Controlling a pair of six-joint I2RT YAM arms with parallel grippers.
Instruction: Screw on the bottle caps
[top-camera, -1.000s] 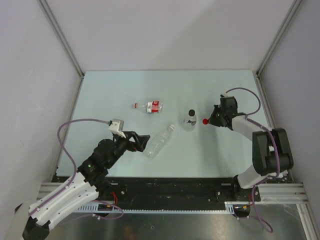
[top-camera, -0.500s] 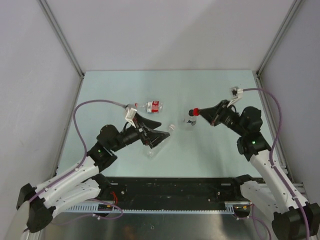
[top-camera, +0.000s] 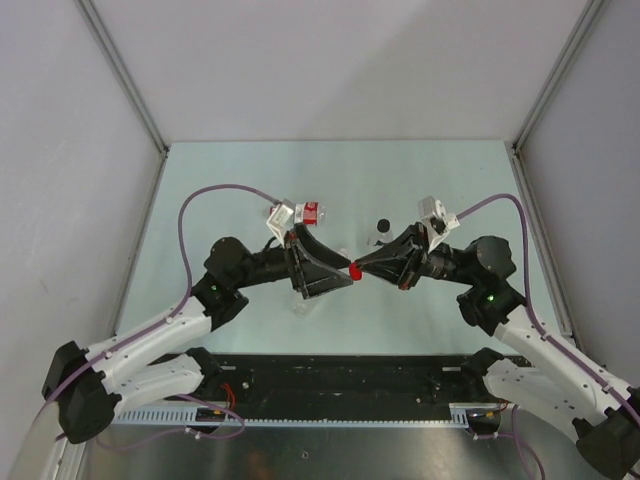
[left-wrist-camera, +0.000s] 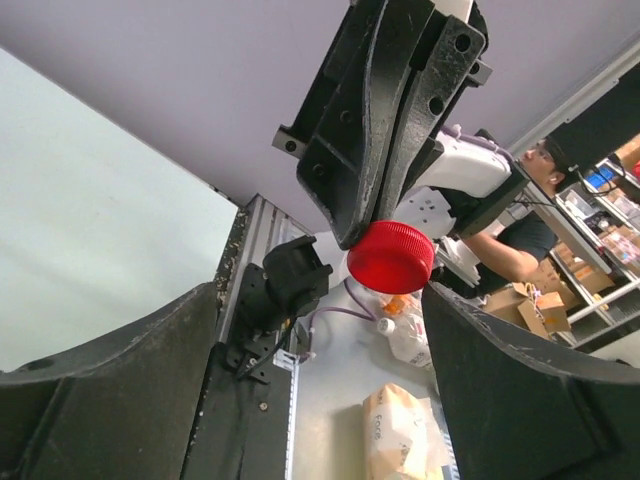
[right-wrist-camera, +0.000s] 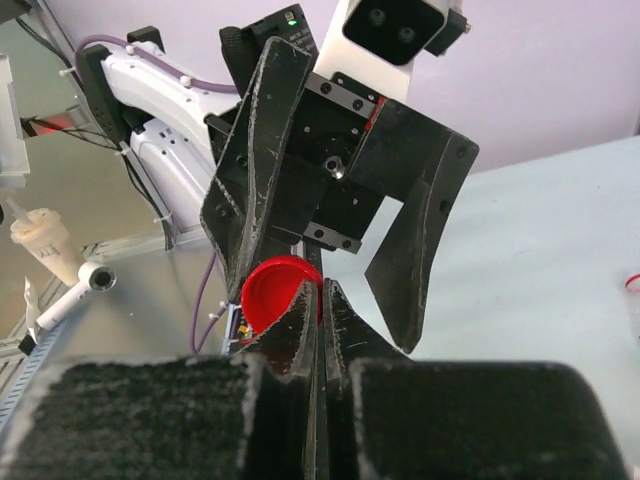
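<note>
Red cap (top-camera: 355, 270): centre of the top view, raised off the counter (top-camera: 200, 200), pinched by its rim in the right pincer (top-camera: 363, 268), tips together on it

Left pincer (top-camera: 340, 276): immediately left of the cap, fingers spread wide, cap between them and apparently untouched

Pincers face each other along a left-right line; the cap's open side cannot be told

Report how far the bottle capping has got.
Done: the small upright clear plastic bottle appears capped in black. In hand: the right gripper pinches the round red plastic cap inside the open left gripper. Left: no bottle wears it; the red-labelled bottle lies untouched.
</note>
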